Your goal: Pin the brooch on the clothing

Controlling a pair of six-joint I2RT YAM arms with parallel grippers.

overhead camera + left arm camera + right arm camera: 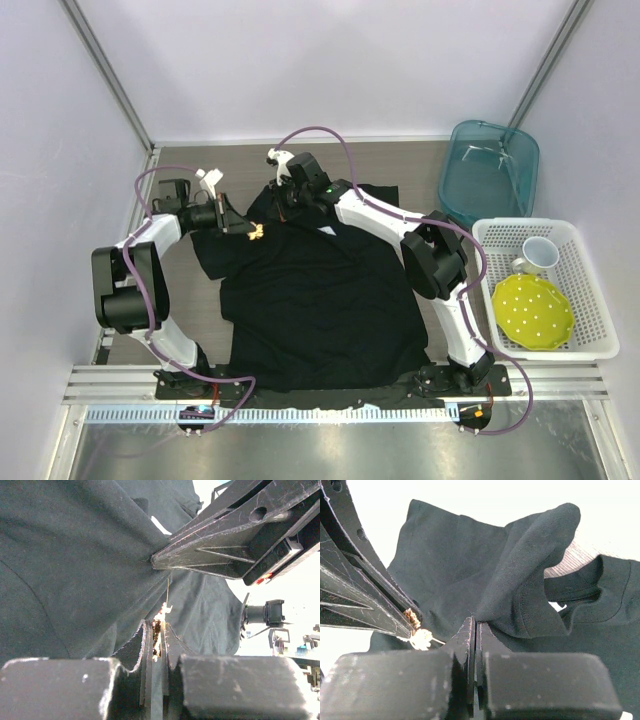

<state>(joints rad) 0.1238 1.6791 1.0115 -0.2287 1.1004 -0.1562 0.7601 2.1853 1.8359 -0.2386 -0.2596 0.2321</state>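
Note:
The black T-shirt (320, 300) lies spread on the table, its upper left part bunched up. My left gripper (243, 229) is shut on the small golden-orange maple-leaf brooch (256, 233), held edge-on between the jaws in the left wrist view (159, 630), its thin pin pointing at the cloth. My right gripper (285, 205) is shut on a raised fold of the T-shirt (520, 595) near the collar. In the right wrist view the brooch (421, 638) sits at the tip of the left gripper's fingers (380, 605), just left of the pinched fold.
A white basket (590, 340) at the right holds a yellow dotted plate (533, 312) and a white cup (540, 255). A teal bin (490, 170) stands at the back right. The shirt's white neck label (327, 230) shows near the collar.

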